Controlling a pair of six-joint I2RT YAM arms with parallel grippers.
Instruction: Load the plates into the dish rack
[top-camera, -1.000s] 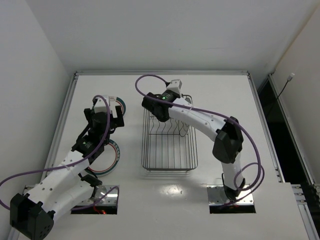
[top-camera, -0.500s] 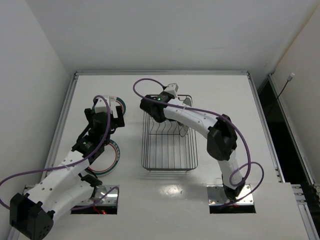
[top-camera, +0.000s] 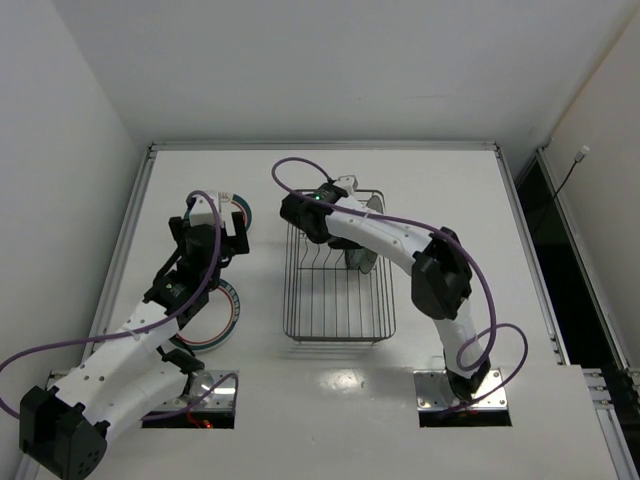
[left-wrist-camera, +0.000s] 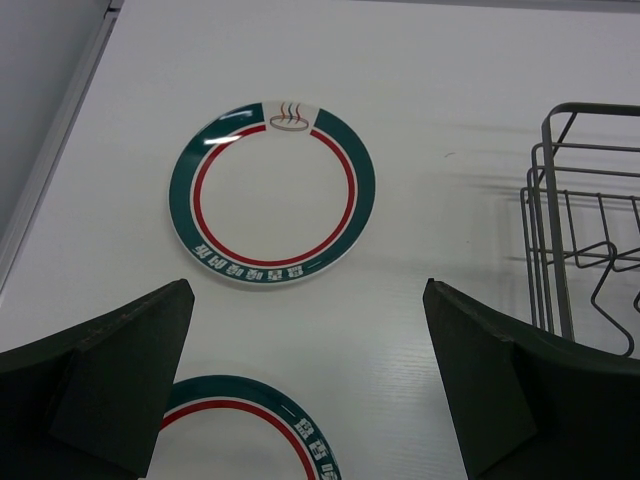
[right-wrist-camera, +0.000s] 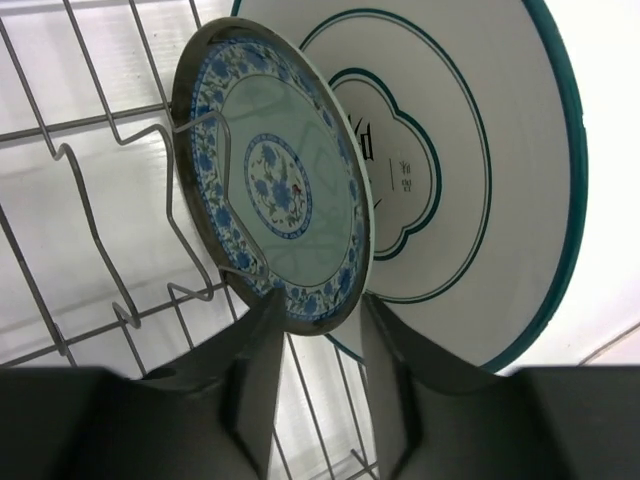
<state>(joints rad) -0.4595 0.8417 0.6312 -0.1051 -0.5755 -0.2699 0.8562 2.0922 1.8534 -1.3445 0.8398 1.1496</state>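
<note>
1. Your right gripper (right-wrist-camera: 318, 345) has its fingers (right-wrist-camera: 255, 390) narrowly apart on either side of the bottom rim of the small blue-patterned plate (right-wrist-camera: 275, 190); whether they press on it cannot be told.
2. That plate stands upright between the rack's (right-wrist-camera: 95, 225) prongs, just in front of a larger white plate (right-wrist-camera: 470, 200) with a teal rim.
3. Your left gripper (left-wrist-camera: 310, 385) is spread wide above the bench (left-wrist-camera: 450, 80).
4. Below it, a ringed plate (left-wrist-camera: 272, 195) lies flat, left of the rack.
5. A second ringed plate (left-wrist-camera: 250, 430) lies nearer, partly hidden.
</note>
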